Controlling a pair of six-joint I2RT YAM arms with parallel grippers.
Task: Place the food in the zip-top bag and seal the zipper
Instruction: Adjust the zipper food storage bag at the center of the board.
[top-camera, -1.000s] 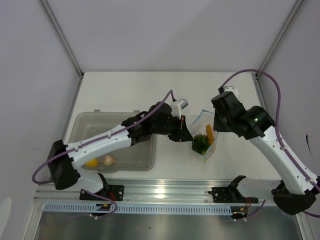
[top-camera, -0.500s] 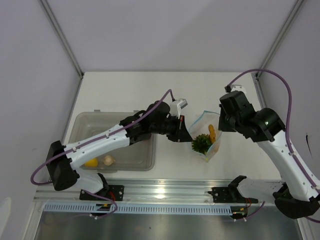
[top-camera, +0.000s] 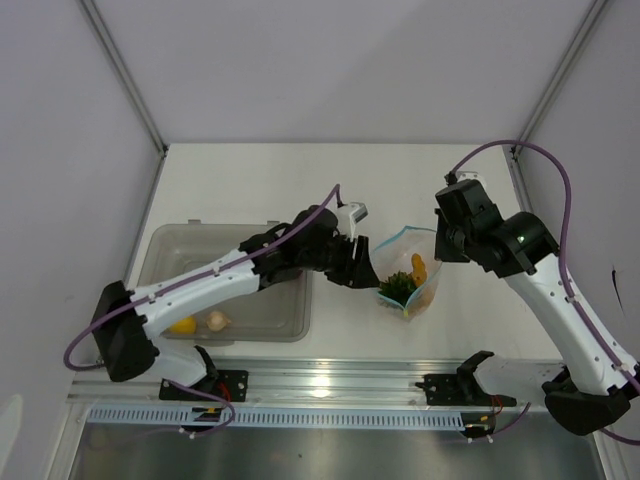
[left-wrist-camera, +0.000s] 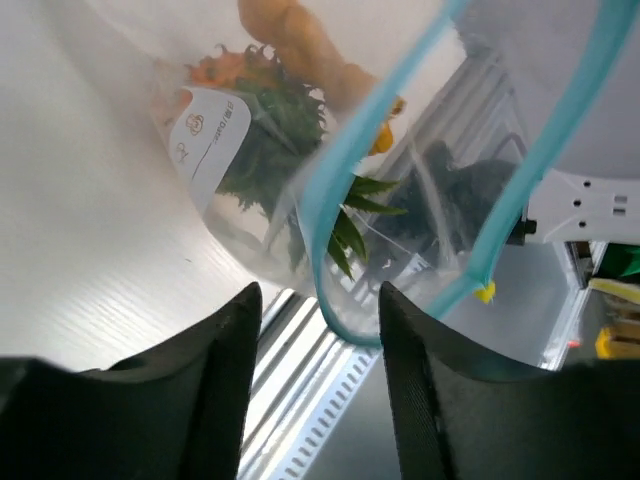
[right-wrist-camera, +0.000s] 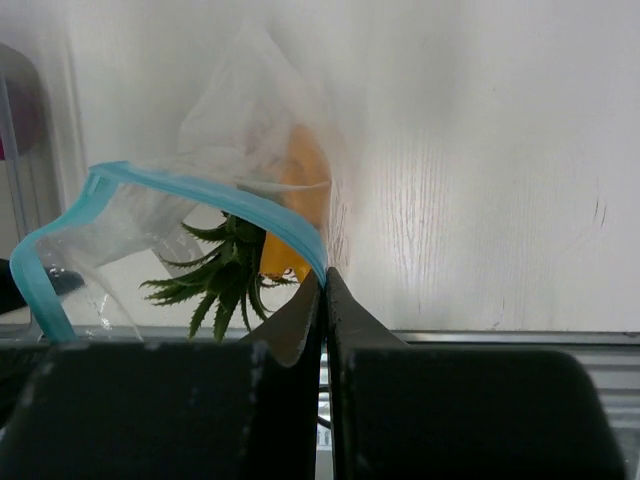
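**Loading half done: the bag is gaping, not yet zipped.**

A lemon (top-camera: 183, 325) and a garlic bulb (top-camera: 217, 320) are lying in the grey tub (top-camera: 165, 250). The left gripper (left-wrist-camera: 318, 300) is hovering with jaws apart around the zipper (left-wrist-camera: 315, 215), clamping nothing. The zip-top bag (top-camera: 410, 275), mid-table, is holding a leafy piece (top-camera: 398, 288) and an orange piece (top-camera: 420, 268). The right gripper (right-wrist-camera: 323, 285) is pinching its rim tight. Next, I reckon, the left arm is needing to clear the tub wall, and the table (top-camera: 300, 180) behind is leaving room.

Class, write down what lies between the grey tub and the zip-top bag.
The left pincer lies between the grey tub and the zip-top bag, shown in the top view.
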